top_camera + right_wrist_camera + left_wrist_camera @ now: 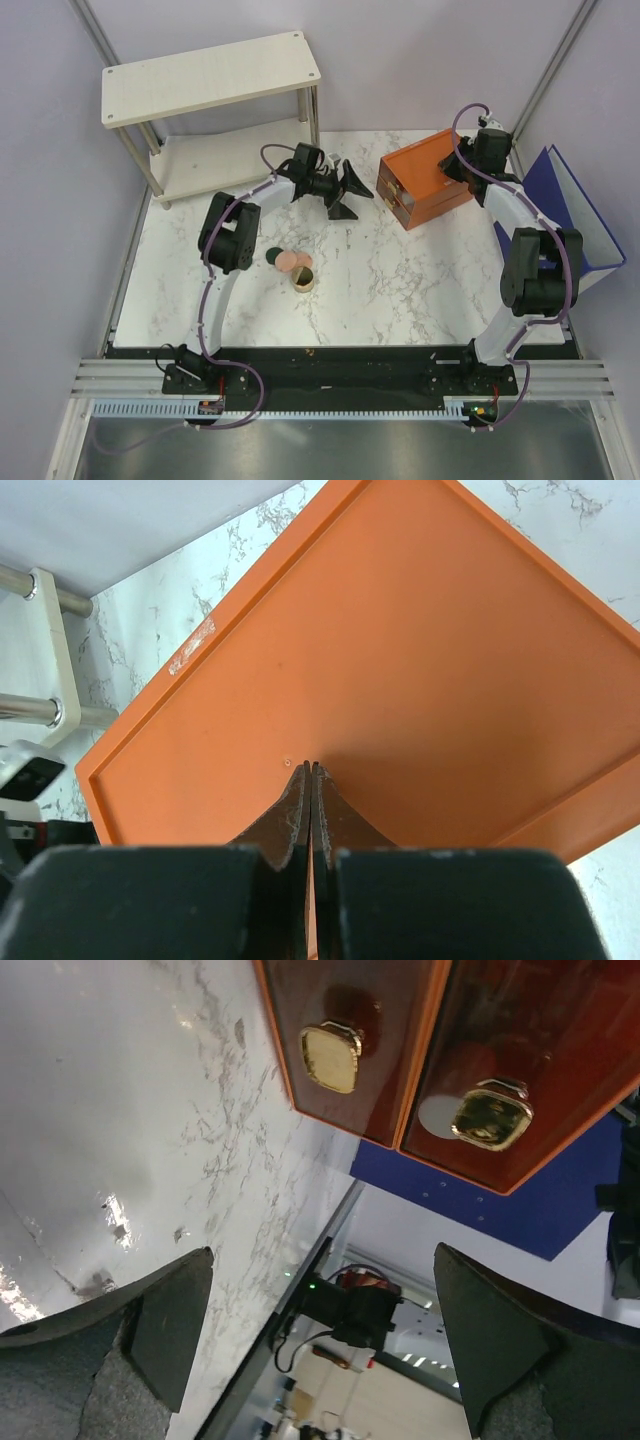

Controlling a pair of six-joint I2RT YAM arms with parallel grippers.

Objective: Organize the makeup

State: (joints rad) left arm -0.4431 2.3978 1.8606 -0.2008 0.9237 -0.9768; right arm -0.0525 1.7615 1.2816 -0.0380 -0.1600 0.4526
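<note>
left arm stretched toward bench far edge, my left pincer spread wide, empty, facing orange drawer box | my right pincer closed, tips at box top | left wrist view shows two gold knobs | makeup clustered nearer bench's left edge

Discs lie beside the jar, well left of the drawer box.

The black right gripper, fingers pressed together, points its tips at the flat, raised-rim orange box top just ahead (contact unclear).
</note>
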